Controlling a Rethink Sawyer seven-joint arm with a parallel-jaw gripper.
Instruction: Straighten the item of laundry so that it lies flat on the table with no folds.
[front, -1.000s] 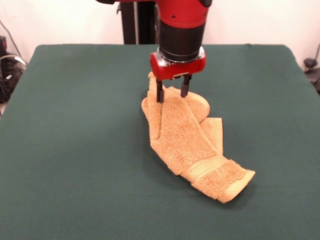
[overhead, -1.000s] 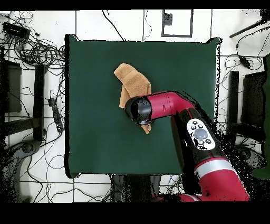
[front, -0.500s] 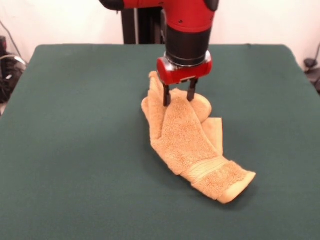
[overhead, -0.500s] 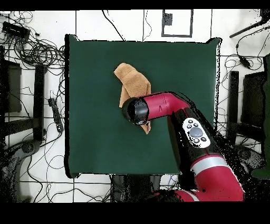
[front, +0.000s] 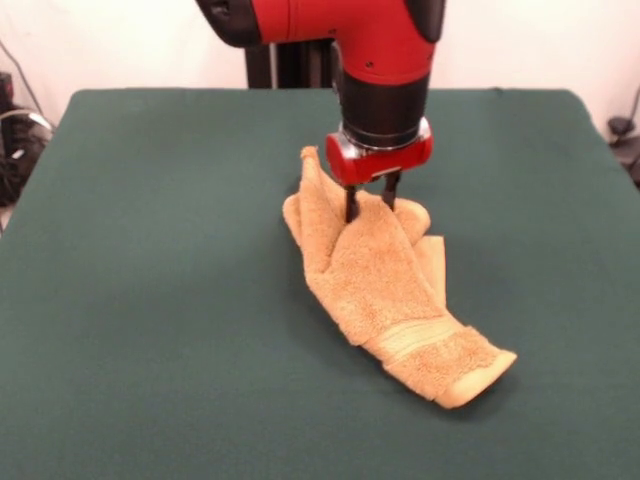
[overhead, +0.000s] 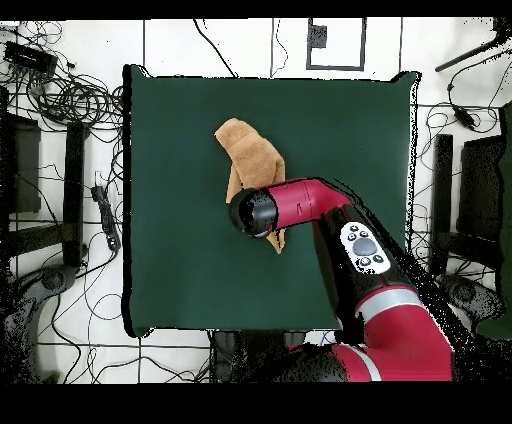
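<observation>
The golden-orange towel (front: 380, 280) lies crumpled in a long folded heap near the middle of the dark green table (front: 150, 250). One banded end points to the near right, and a flap stands up at the far left. My gripper (front: 369, 205) comes straight down onto the towel's far part. Its two dark fingers are pressed into the cloth with a raised fold between them. In the overhead view the towel (overhead: 250, 150) sticks out from under the arm's wrist (overhead: 253, 212), which hides the fingers. No white tag shows.
The green table (overhead: 170, 150) reaches far beyond the towel on every side. Cables and stands lie on the floor around the table (overhead: 70, 100). The robot's pedestal (front: 285, 50) stands behind the far edge.
My gripper has moved right and toward the near side, lower into the towel, and its fingers have begun to narrow on a fold. The towel has bunched up and shifted slightly with it.
</observation>
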